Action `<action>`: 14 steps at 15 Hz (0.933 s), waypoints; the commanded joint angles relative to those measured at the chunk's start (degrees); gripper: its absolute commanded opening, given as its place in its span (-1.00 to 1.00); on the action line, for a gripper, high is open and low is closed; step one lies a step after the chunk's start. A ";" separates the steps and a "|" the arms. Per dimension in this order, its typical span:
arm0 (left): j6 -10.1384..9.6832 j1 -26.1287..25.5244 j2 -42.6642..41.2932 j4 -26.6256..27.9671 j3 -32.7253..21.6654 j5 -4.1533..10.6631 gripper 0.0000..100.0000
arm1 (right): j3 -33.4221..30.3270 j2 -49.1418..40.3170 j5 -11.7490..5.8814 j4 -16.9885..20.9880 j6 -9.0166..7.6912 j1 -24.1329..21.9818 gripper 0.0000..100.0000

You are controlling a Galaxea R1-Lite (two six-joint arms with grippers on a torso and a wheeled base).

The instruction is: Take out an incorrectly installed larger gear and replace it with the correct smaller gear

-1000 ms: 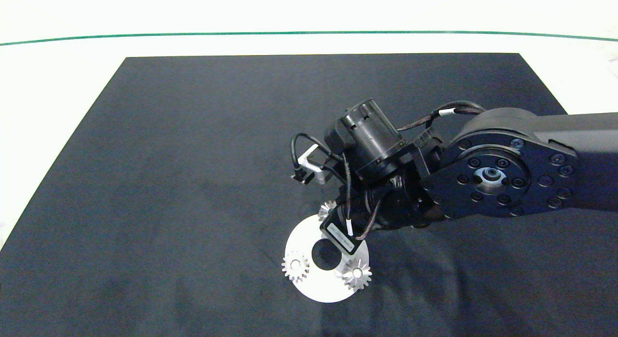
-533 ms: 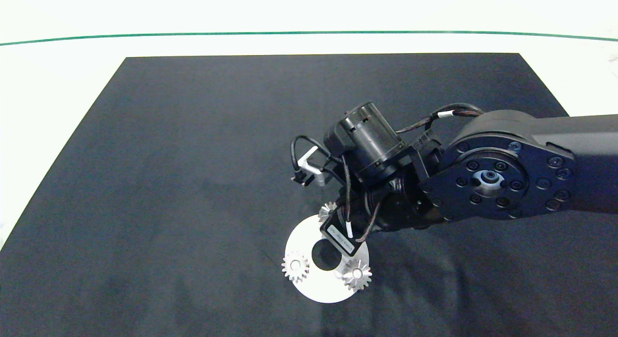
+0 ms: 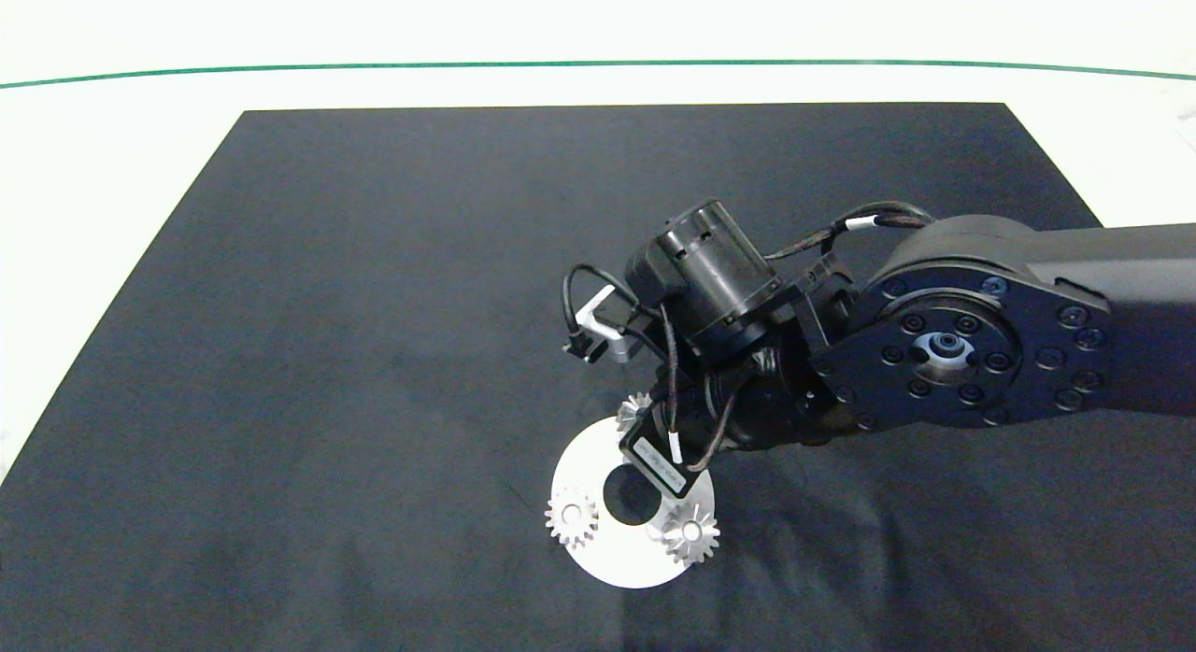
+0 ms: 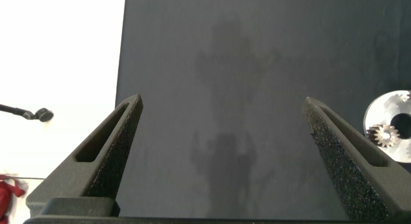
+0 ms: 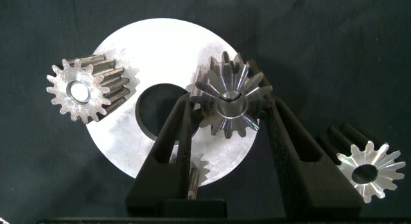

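Observation:
In the right wrist view the larger gear (image 5: 228,103), silver and cone-faced with fine pointed teeth, sits between the fingers of my right gripper (image 5: 225,95), which is open around it over the white disc (image 5: 122,144). I cannot tell whether it rests on the disc or is lifted. The smaller gear (image 5: 366,169), with coarser teeth and an open bore, lies loose on the black mat beside the disc; from above it is hidden under my right arm. The right gripper (image 3: 659,451) partly hides the larger gear from above. My left gripper (image 4: 221,101) hangs open over bare mat.
On the disc (image 3: 598,559) stand two more gears: a chunky-toothed gear (image 3: 572,517) on a pin and another gear (image 3: 691,532), the latter half hidden under a finger in the right wrist view. The black mat (image 3: 374,306) covers a white table. The right arm (image 3: 962,339) reaches in from the right.
The right arm's wrist has hardly moved. Disc and visible gears have not moved.

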 commanded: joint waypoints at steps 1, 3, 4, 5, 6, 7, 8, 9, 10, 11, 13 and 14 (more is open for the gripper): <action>-0.01 0.02 -0.02 0.29 0.01 0.04 1.00 | 0.30 0.06 -0.07 0.20 -0.10 0.01 1.00; 0.07 0.02 -0.02 0.29 0.01 0.04 1.00 | 0.30 -0.02 -0.07 0.20 0.34 0.01 1.00; -0.01 0.02 -0.02 0.29 0.01 0.04 1.00 | 0.38 -0.11 -0.07 0.20 0.34 0.01 1.00; -0.01 0.02 -0.02 0.29 0.01 0.04 1.00 | 0.38 -0.20 -0.07 0.20 0.43 0.01 1.00; -0.01 0.02 -0.02 0.29 0.01 0.04 1.00 | 0.38 -0.46 -0.07 0.20 0.34 0.10 1.00; 0.07 0.02 -0.02 0.29 0.01 0.04 1.00 | 0.73 -0.90 -0.07 0.20 0.43 0.19 1.00; -0.01 0.02 -0.02 0.29 0.01 0.04 1.00 | 1.70 -3.45 -0.51 0.20 0.34 0.45 1.00; -0.01 0.02 -0.02 0.29 0.01 0.04 1.00 | 3.55 -6.70 -0.95 0.20 0.43 0.72 1.00; -0.01 0.02 -0.02 0.29 0.01 0.04 1.00 | 4.95 -10.22 -1.12 0.20 0.87 0.81 1.00; -0.01 -0.07 -0.02 0.12 -0.07 -0.13 1.00 | 6.45 -14.09 -2.09 0.11 2.63 0.72 1.00; -0.01 -0.25 -1.07 -0.06 0.10 -0.40 1.00 | 10.49 -22.70 -8.42 0.11 6.06 0.37 1.00; -0.01 -0.25 -1.86 -0.15 0.19 -0.40 1.00 | 13.57 -28.24 -10.53 0.11 6.23 0.01 1.00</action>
